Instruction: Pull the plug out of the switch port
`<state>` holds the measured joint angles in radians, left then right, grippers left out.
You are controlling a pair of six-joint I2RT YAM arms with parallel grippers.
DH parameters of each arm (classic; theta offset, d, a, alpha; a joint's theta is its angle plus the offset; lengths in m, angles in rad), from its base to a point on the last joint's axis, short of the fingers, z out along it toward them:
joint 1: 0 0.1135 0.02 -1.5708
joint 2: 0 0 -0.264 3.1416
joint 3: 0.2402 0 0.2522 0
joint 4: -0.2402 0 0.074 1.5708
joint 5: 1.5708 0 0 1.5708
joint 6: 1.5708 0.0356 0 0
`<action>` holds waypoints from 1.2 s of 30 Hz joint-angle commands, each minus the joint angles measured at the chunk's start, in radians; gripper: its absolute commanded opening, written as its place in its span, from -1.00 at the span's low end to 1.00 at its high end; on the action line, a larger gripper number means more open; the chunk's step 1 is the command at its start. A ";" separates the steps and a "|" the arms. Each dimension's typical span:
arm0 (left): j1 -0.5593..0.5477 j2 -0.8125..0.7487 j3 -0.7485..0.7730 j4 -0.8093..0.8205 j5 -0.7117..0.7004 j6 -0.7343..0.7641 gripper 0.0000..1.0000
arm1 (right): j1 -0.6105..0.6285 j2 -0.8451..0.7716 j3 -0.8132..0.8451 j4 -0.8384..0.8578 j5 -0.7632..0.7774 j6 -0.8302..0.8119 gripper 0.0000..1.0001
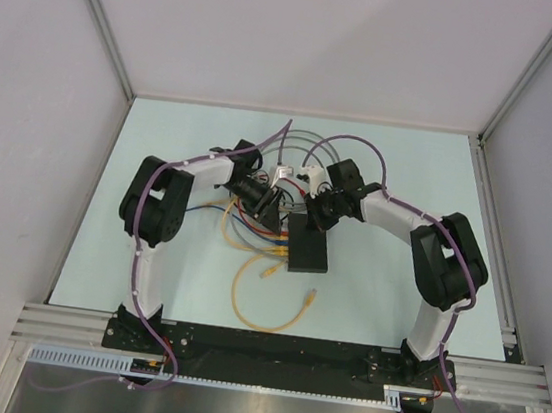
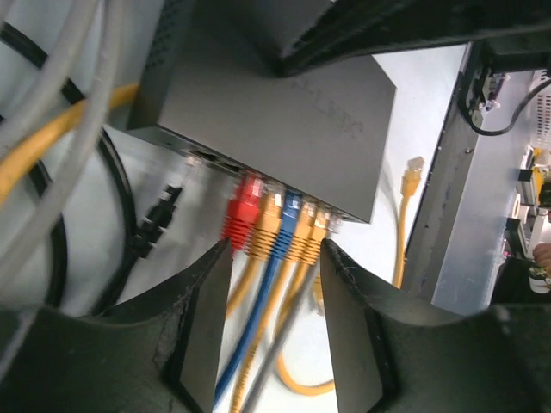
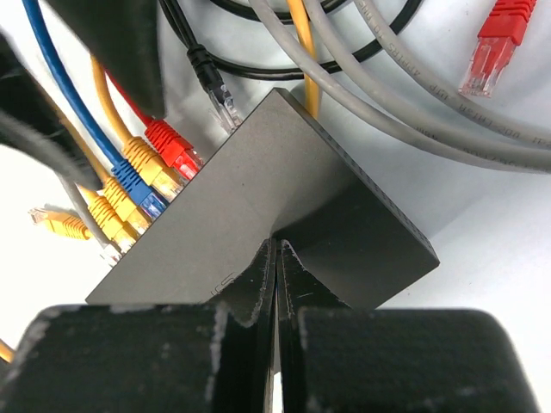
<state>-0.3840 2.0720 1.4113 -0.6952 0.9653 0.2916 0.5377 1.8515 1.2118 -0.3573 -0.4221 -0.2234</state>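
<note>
**Worktop** (image 1: 410,183): pale, smooth and flat, walled on three sides. It is bare to the right, with a loose yellow cable toward the arm bases, and crowded behind the switch.

**Switch** (image 2: 284,120): a flat matte-black box lying on the worktop at mid-table between the two arms. Its socket edge faces the left arm.

**Right hand** (image 3: 277,258): clenched with nothing between the fingers, its tips down on the switch's top face. This is probably to pin the box.

**Left hand** (image 2: 274,327): released and about half spread. It is the nearer hand to the sockets, lined up end-on with them, and has not closed on any plug.

**Loose cables** (image 3: 387,112): grey, black and yellow runs coiled beside and behind the switch. They are a likely snag.

**Seated plugs** (image 2: 288,224): a tight row of one red, one blue and several yellow. Their long axes run straight out from the socket edge toward the left hand, and the row sits at its fingertips. Extraction would go back along that axis. There is little room to single one plug out.

**Loose plugs** (image 3: 495,43): a red and two yellow ones lie unseated on the worktop nearby.
</note>
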 commanded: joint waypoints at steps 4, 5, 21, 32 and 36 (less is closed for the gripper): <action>-0.004 0.043 0.078 0.066 0.032 -0.058 0.04 | -0.001 0.002 -0.058 -0.081 0.069 -0.037 -1.00; -0.004 0.046 0.084 0.065 0.035 -0.071 0.04 | -0.001 0.000 -0.061 -0.083 0.068 -0.040 -1.00; -0.006 0.142 0.130 0.030 0.075 -0.069 -0.10 | -0.004 0.017 -0.070 -0.069 0.059 -0.031 -1.00; -0.006 0.174 0.129 0.017 0.081 -0.069 -0.15 | -0.001 0.028 -0.070 -0.065 0.051 -0.022 -1.00; -0.006 0.188 0.141 -0.007 0.104 -0.065 -0.25 | -0.004 0.029 -0.070 -0.065 0.051 -0.022 -1.00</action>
<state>-0.3843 2.2395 1.5196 -0.6888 1.0370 0.2096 0.5365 1.8362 1.1847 -0.3294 -0.4259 -0.2386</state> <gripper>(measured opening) 0.360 0.008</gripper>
